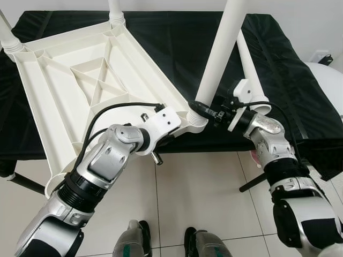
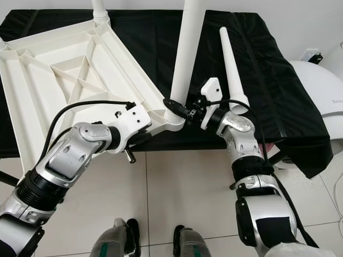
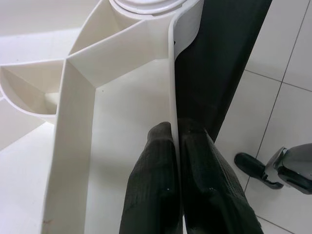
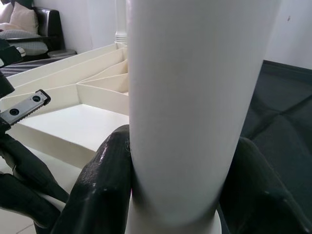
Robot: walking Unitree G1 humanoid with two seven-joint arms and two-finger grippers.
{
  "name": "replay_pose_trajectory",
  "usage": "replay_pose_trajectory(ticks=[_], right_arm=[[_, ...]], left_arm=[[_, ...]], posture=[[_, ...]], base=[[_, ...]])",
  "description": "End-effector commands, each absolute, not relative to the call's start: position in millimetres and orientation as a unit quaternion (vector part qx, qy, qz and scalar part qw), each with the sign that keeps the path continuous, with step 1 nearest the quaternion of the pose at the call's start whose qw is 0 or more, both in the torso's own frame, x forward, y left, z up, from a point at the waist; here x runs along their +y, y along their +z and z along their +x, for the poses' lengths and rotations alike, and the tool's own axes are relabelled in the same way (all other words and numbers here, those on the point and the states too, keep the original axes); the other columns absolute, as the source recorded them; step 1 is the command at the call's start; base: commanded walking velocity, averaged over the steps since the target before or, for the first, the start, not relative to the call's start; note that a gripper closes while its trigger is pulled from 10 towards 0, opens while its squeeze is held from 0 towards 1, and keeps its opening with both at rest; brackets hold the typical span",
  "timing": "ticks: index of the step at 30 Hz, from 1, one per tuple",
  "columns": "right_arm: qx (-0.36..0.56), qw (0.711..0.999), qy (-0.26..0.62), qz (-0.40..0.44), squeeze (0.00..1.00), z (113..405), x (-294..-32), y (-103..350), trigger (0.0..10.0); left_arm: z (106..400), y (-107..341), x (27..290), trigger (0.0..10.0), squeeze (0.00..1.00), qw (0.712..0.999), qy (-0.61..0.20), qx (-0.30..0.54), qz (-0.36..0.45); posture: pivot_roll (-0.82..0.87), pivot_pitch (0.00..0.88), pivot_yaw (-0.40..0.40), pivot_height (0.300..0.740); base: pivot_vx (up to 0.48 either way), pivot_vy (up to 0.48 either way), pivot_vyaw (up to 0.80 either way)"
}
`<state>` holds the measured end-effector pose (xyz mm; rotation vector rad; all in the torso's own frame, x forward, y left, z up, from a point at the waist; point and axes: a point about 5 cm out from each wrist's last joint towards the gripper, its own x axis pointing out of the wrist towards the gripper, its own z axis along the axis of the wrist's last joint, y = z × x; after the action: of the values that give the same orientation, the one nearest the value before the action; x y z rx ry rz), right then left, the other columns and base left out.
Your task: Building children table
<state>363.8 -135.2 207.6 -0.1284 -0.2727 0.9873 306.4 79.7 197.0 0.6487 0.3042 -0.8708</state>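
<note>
A white plastic tabletop (image 1: 86,80) lies upside down on a black cloth, ribs facing up. Legs stand in its far corners (image 1: 9,38) (image 1: 116,10). A third white leg (image 1: 221,51) stands tilted in the near right corner socket (image 1: 195,120). My right gripper (image 1: 202,110) is shut on that leg just above the socket, a black finger (image 4: 105,180) on each side. My left gripper (image 3: 173,129) is shut on the tabletop's rim (image 3: 171,73) close to that corner, one finger inside the wall and one outside. A loose fourth leg (image 1: 251,72) lies on the cloth behind my right wrist.
The black-covered work table (image 1: 177,37) ends just in front of my arms, with pale tiled floor (image 1: 203,193) below. My feet (image 1: 166,243) show at the bottom. A white rounded object (image 2: 321,91) stands at the right. A dark sofa (image 4: 34,34) stands far behind the tabletop.
</note>
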Motion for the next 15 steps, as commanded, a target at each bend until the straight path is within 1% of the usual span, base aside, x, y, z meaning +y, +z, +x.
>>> replay_pose_trajectory(ticks=[1,15], right_arm=[[-0.102,0.854,0.505,-0.067,0.0,360.9,-124.0,195.3,10.0],[-0.095,0.848,0.516,-0.078,0.0,362.7,-124.1,192.7,10.0]], left_arm=[[303.5,205.6,77.3,10.0,0.0,0.847,-0.41,0.123,0.314],[303.1,208.0,77.8,10.0,0.0,0.848,-0.409,0.121,0.314]], posture=[[-0.01,0.18,-0.042,0.74],[-0.01,0.187,-0.041,0.74]], base=[[0.0,0.0,0.0],[0.0,0.0,0.0]])
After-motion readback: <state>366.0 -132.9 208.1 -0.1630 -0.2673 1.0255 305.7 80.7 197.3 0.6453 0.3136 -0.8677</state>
